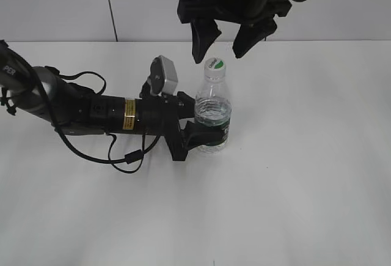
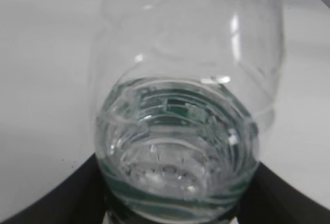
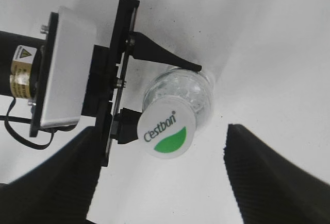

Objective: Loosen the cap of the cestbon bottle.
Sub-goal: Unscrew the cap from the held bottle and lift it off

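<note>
The clear cestbon bottle (image 1: 213, 116) stands upright on the white table, with a dark green label band low down and water inside. Its white cap (image 1: 215, 65) with a green leaf mark sits on the neck. My left gripper (image 1: 198, 128) is shut on the bottle's lower body from the left. The left wrist view is filled by the bottle (image 2: 180, 105), with my left gripper (image 2: 175, 208) at the bottom. My right gripper (image 1: 223, 47) hangs open just above the cap, not touching it. In the right wrist view the cap (image 3: 166, 133) lies between the open fingers of my right gripper (image 3: 160, 183).
The white table (image 1: 305, 174) spreads around the bottle. The left arm (image 1: 91, 110) lies low across the table's left side with a looping black cable (image 1: 122, 156). A grey wall (image 1: 61, 3) stands behind.
</note>
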Robot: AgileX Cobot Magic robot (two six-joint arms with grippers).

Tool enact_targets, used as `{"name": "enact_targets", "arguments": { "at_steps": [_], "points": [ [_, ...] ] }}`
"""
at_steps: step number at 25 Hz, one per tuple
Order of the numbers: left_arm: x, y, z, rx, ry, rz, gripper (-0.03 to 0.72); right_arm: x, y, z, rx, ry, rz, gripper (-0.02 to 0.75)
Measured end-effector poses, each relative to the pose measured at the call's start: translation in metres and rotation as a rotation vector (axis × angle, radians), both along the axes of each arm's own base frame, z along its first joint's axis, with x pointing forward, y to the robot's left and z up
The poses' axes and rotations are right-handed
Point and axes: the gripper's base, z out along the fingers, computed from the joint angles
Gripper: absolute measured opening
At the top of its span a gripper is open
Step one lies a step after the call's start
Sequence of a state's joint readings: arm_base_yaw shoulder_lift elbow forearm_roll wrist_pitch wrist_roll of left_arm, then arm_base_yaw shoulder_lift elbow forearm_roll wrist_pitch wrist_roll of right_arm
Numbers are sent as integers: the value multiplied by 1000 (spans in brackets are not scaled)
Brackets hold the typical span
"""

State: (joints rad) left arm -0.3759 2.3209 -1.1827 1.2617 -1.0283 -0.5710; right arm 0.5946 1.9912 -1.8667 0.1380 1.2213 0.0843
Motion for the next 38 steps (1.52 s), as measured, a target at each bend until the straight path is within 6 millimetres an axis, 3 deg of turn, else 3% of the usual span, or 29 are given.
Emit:
{"name": "enact_targets", "arguments": {
  "at_steps": [7, 15, 21, 24, 26, 30, 34, 38],
  "points": [
    [0, 0, 0, 0, 0, -1, 419, 2, 1, -6, -11, 12, -16, 482],
    [0, 0, 0, 0, 0, -1, 419, 7, 4, -23, -33, 45, -18, 470],
    [0, 0, 0, 0, 0, -1, 419, 7, 4, -23, -34, 45, -18, 454],
    [0, 0, 0, 0, 0, -1, 418, 7, 4, -23, -34, 45, -18, 387],
    [0, 0, 0, 0, 0, -1, 418, 7, 4, -23, -33, 46, -18, 303],
    [0, 0, 0, 0, 0, -1, 418, 7, 4, -23, -34, 44, -9, 296],
    [0, 0, 0, 0, 0, -1, 418, 7, 4, -23, -47, 23, 69, 296],
    [0, 0, 0, 0, 0, -1, 418, 7, 4, -23, -88, -45, 310, 296]
  ]
}}
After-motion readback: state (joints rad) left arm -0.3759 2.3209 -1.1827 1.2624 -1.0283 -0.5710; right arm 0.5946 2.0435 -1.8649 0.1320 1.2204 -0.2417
